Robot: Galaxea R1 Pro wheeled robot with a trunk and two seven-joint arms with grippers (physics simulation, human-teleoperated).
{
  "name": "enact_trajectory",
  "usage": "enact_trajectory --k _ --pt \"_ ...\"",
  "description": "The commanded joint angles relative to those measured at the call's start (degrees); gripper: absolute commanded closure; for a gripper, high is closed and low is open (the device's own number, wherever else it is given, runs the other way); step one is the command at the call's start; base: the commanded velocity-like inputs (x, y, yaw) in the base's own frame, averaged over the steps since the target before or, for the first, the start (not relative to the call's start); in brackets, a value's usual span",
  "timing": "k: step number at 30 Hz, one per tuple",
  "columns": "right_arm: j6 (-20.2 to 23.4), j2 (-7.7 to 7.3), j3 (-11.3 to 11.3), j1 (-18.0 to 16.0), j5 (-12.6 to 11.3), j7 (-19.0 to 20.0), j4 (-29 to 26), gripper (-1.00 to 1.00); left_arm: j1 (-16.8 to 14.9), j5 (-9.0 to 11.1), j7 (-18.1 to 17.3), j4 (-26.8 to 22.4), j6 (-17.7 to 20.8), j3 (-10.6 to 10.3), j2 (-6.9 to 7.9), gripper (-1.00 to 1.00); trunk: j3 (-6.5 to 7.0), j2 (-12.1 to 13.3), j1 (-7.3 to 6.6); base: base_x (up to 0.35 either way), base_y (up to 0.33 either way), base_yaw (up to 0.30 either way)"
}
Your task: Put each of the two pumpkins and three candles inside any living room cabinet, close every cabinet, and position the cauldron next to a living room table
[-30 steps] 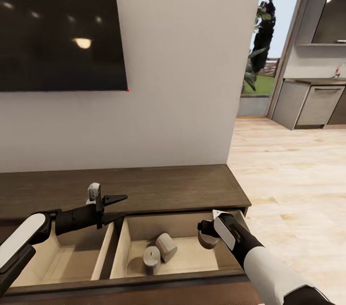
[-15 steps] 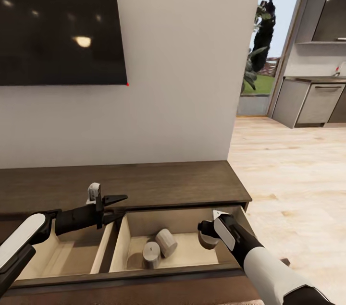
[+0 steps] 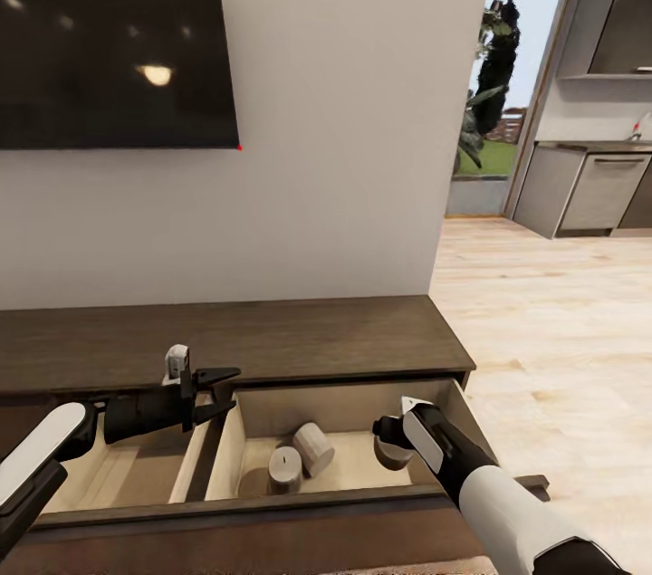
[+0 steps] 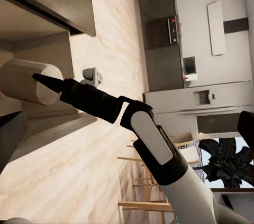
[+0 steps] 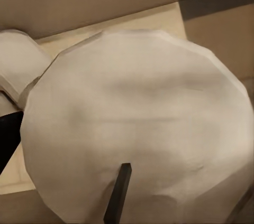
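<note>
**Third candle going into drawer**

Right gripper (image 3: 391,445) pinches a candle (image 5: 137,129) over the open cabinet (image 3: 272,349) drawer, two candles (image 3: 301,459) lying just beside it. Left gripper (image 3: 213,389) hangs spread, empty. Next: lower, release inside, then shut the drawers.

Left arm reaches in from the lower left, forearm near level, its left gripper (image 3: 220,391) with black fingers (image 3: 217,373) spread apart and nothing between them. Right arm angles up from the lower right, white forearm bent at the wrist, right gripper (image 3: 391,442) closed around a candle (image 3: 392,454).
</note>
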Motion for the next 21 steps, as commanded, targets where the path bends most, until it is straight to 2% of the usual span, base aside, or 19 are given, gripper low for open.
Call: enact_trajectory --k 1,4,12,21 --pt "0.11 -0.04 0.37 -0.03 -0.58 -0.53 -0.10 1.00 -0.05 -0.40 -0.56 0.03 0.03 -0.09 0.05 -1.00 -0.24 -0.44 0.21 0.000 0.000 0.000" --pt "0.11 -0.04 0.37 -0.04 -0.58 -0.53 -0.10 1.00 -0.06 -0.40 -0.57 0.03 0.03 -0.09 0.05 -1.00 -0.78 -1.65 0.87 0.000 0.000 0.000" --pt "0.11 -0.04 0.37 -0.04 -0.58 -0.53 -0.10 1.00 0.01 -0.40 -0.57 -0.05 0.03 -0.09 0.05 -1.00 -0.78 -1.65 0.87 0.006 0.000 0.000" --pt "0.11 -0.04 0.37 -0.04 -0.58 -0.53 -0.10 1.00 0.01 -0.49 -0.56 -0.06 0.03 -0.09 0.05 -1.00 -0.78 -1.65 0.87 0.251 0.000 0.000"
